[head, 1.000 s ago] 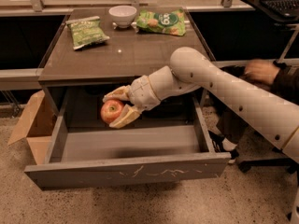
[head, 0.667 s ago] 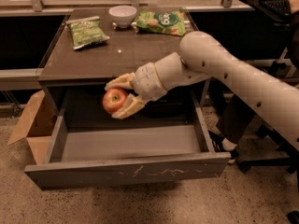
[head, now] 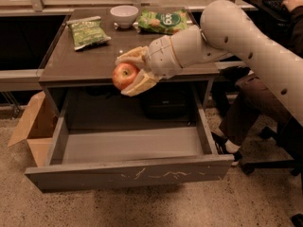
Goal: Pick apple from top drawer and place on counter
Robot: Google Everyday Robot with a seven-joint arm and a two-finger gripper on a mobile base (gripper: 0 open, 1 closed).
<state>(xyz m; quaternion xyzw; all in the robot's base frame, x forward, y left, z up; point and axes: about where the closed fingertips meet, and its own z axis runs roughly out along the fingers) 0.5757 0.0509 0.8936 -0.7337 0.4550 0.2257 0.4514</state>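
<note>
My gripper (head: 126,74) is shut on the red apple (head: 124,75), with one pale finger above it and one below. It holds the apple in the air at the front edge of the counter (head: 90,63), above the open top drawer (head: 128,174). The drawer is pulled far out; its grey front panel bears pale scratches, and its inside shows a black object at the back right. My white arm reaches in from the upper right.
On the counter stand a white bowl (head: 124,14), a green chip bag (head: 87,32) at the left and another green bag (head: 163,21) at the back right. A cardboard box (head: 28,126) sits on the floor at left. A seated person (head: 258,98) is at right.
My gripper has lifted the apple up out of the drawer to the level of the counter's front edge. The view has not shifted.
</note>
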